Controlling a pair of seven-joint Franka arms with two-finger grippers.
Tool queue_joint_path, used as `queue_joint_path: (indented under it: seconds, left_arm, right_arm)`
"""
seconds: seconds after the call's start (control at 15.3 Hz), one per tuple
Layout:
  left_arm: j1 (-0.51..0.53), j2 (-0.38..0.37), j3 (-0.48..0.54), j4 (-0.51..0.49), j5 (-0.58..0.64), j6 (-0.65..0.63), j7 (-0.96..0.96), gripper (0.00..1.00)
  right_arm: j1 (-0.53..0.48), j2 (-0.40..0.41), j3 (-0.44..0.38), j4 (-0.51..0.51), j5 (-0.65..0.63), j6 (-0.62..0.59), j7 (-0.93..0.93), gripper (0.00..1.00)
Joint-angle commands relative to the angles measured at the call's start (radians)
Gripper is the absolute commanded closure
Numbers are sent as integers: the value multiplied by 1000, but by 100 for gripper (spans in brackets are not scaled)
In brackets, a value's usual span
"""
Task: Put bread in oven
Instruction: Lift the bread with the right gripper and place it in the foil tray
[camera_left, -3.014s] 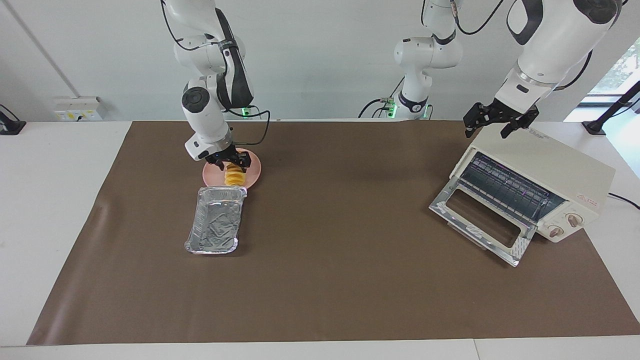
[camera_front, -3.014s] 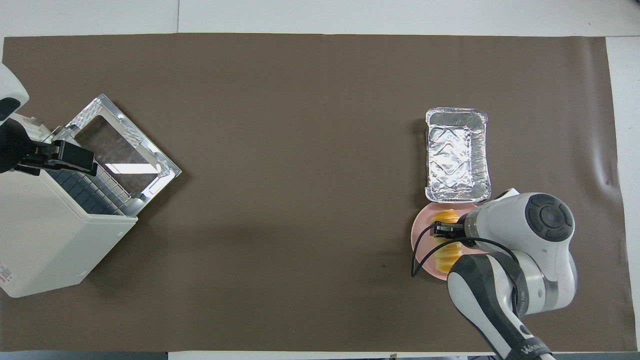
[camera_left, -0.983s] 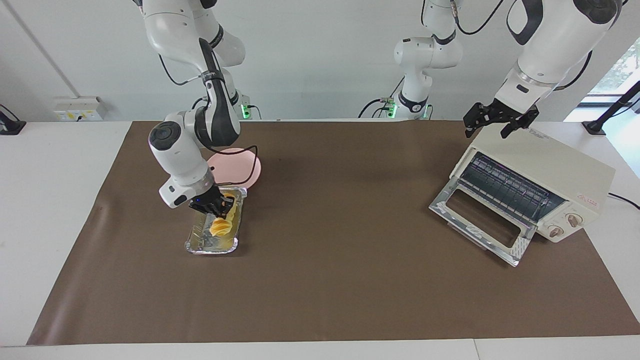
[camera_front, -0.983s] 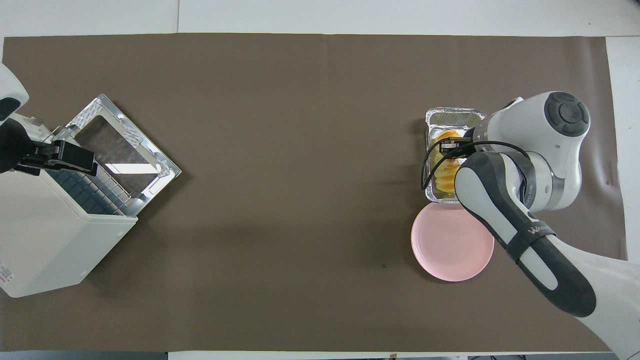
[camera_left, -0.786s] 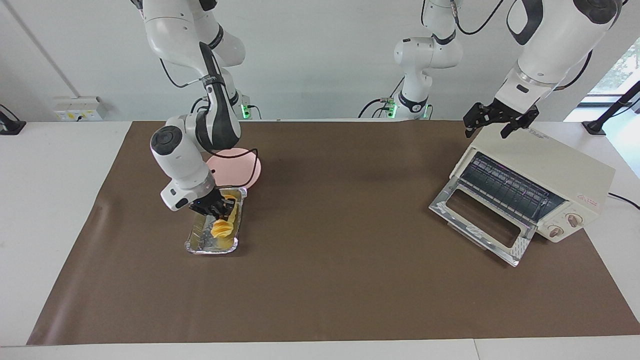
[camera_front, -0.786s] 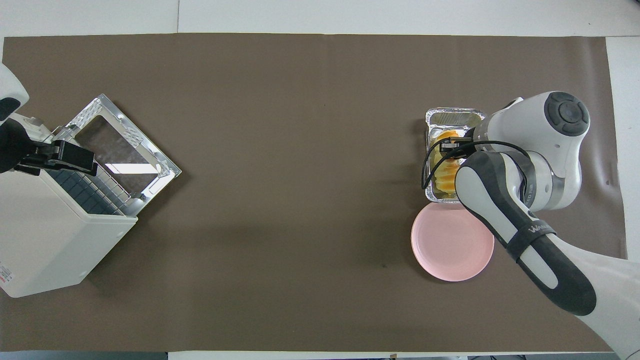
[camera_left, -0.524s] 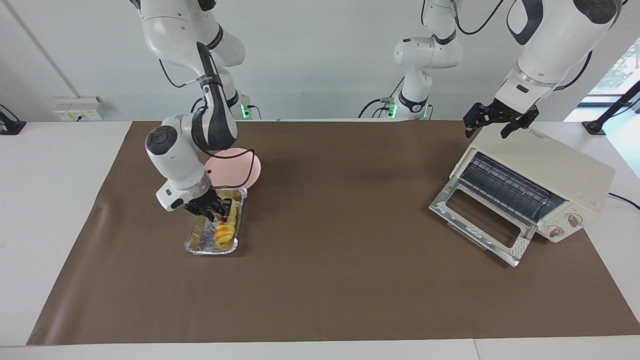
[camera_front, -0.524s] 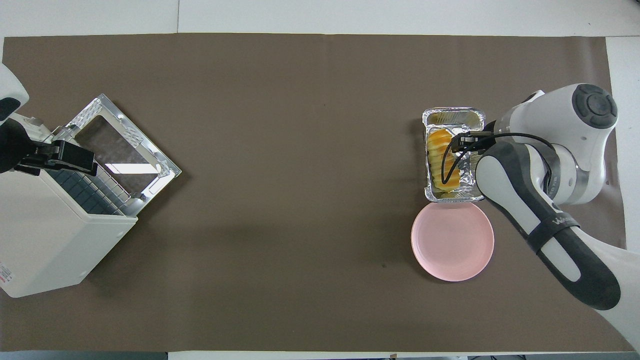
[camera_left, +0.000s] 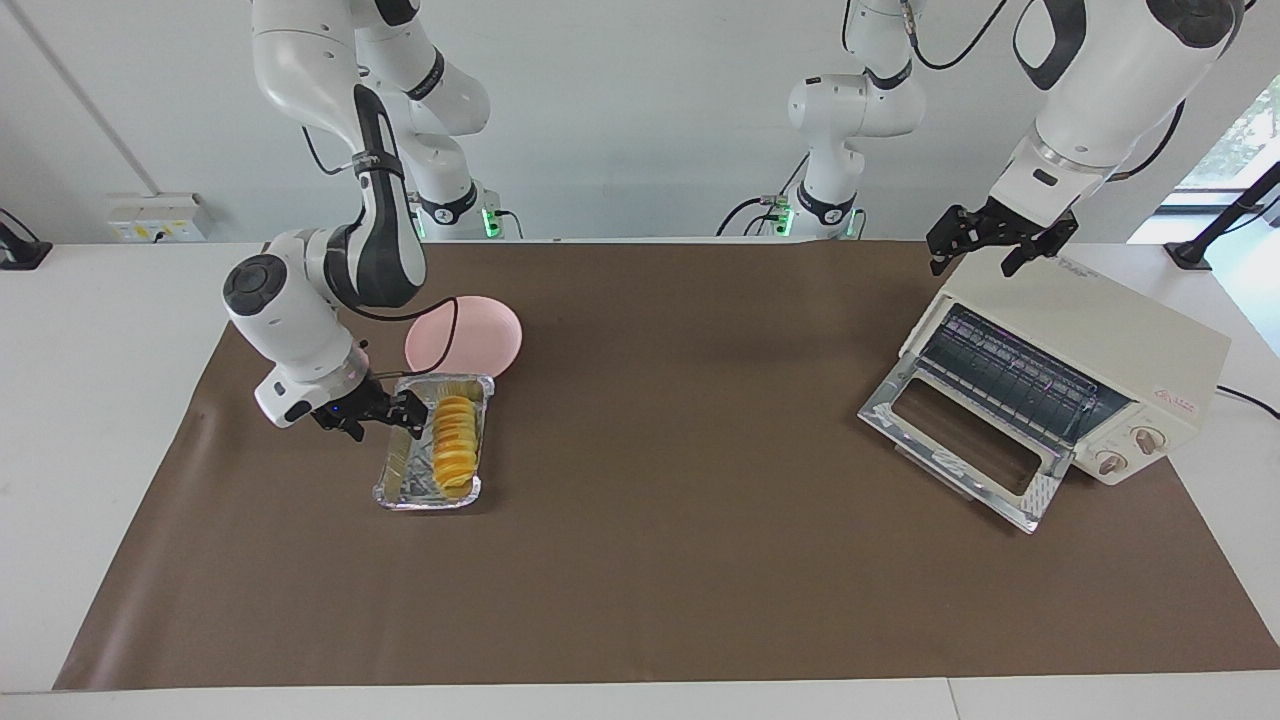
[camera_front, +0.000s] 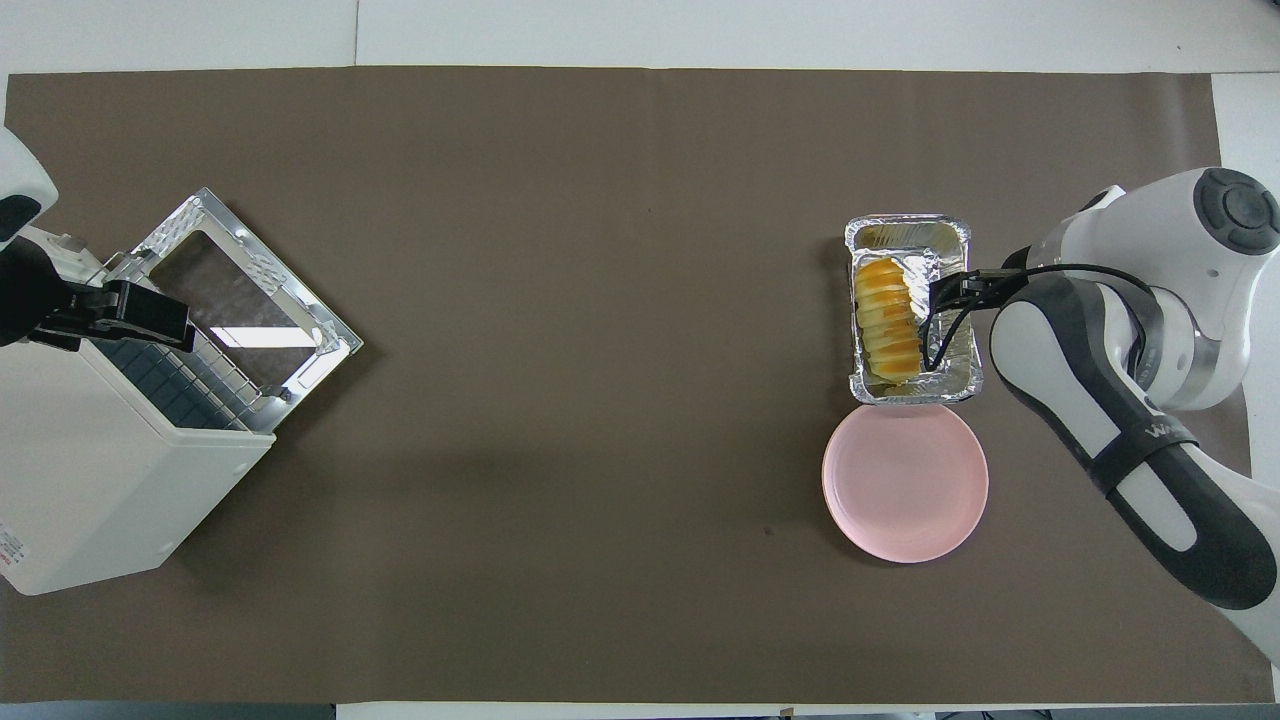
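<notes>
bread (camera_left: 455, 442) (camera_front: 886, 320): in foil tray (camera_left: 396, 478) | right gripper (camera_left: 372, 414): open, empty, beside bread over tray's edge | left gripper (camera_left: 1000, 247): open, over oven (camera_left: 1095, 345)

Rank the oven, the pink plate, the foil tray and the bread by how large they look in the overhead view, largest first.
1. oven, by far the largest.
2. and 3. pink plate and foil tray: too alike in area to rank.
4. bread, smallest; it lies inside the tray.
</notes>
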Motion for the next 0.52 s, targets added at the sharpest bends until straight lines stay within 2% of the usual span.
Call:
queue_joint_path:
  seconds: [0.0,0.07,0.13,0.46]
  left_arm:
    - [4,-19,1,-13,-14,12,-7,0]
    - [4,-17,1,-13,-14,12,-7,0]
    - [4,-17,1,-13,-14,12,-7,0]
    - [4,-19,1,-13,-14,12,-7,0]
  right_arm:
    - [-15,-3,9,-43,-7,45,-52,50]
    - [-14,-3,10,-43,-7,45,-53,83]
    - [-14,-3,10,-43,-7,48,-53,100]
    - [0,0,16,-22,-3,42,-55,100]
